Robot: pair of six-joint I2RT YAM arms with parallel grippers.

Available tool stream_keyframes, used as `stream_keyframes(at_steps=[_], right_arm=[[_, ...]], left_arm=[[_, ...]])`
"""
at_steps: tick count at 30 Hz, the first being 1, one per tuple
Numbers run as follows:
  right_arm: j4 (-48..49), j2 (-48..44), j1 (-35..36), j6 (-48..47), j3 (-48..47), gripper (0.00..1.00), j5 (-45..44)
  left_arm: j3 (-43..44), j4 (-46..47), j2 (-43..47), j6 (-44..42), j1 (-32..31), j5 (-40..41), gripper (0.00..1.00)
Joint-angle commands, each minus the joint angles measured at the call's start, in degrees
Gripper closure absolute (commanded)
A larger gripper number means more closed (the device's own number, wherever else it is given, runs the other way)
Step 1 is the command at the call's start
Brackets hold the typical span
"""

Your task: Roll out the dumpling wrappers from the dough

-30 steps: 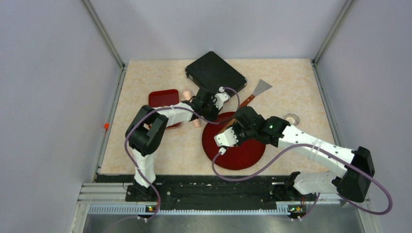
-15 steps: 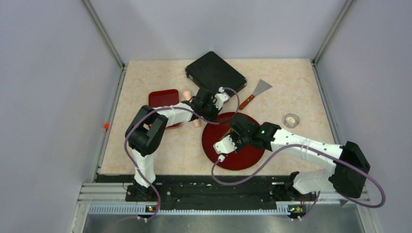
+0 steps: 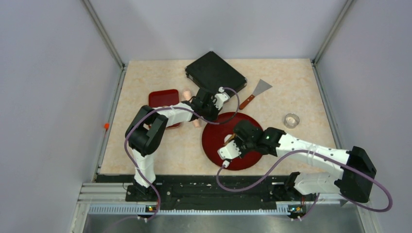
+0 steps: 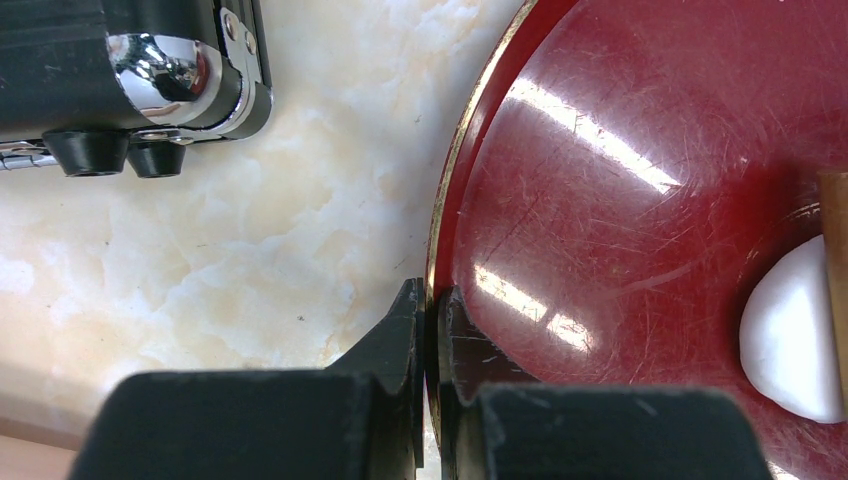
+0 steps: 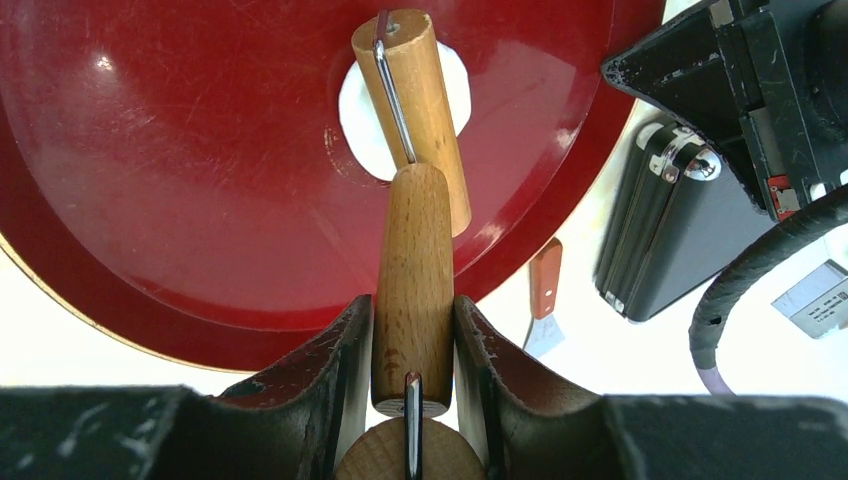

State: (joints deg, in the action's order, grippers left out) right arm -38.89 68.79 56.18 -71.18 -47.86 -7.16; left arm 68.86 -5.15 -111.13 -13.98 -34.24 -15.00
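Rolling is the step in hand: the right gripper (image 5: 412, 335) clenches the wooden roller (image 5: 412, 260), whose barrel lies on the dough (image 5: 355, 125), upper middle of the right wrist view, on the red plate (image 5: 180, 150). The left gripper (image 4: 430, 325) pinches the plate's rim. Next, I judge, the roller must press down and run across the dough to thin it.

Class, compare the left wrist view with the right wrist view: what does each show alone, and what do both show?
Left wrist only: the edge of a pinkish thing in the lower left corner. Right wrist only: the right gripper clamping the handle of the wooden roller, and the scraper. Both: the left gripper on the rim of the red plate, the dough under the roller, the black case.
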Motion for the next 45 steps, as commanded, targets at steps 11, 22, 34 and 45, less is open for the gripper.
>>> stream_keyframes(at_steps=[11, 22, 34, 45], right_arm=[[4.45, 7.76, 2.01, 3.3, 4.32, 1.0, 0.42], [-3.1, 1.5, 2.76, 3.36, 4.88, 1.0, 3.48], [-7.77, -1.96, 2.79, 2.61, 9.75, 1.0, 6.36], [-13.3, -4.56, 2.76, 2.1, 10.16, 1.0, 10.03]], left_arm=[[-1.9, -2.15, 1.17, -3.59, 0.53, 3.66, 1.0], [-2.02, -1.97, 1.11, -3.52, 0.5, 3.7, 1.0], [-1.83, -2.1, 0.87, -3.42, 0.58, 4.11, 1.0], [-1.72, -2.12, 0.84, -3.39, 0.54, 4.12, 1.0]])
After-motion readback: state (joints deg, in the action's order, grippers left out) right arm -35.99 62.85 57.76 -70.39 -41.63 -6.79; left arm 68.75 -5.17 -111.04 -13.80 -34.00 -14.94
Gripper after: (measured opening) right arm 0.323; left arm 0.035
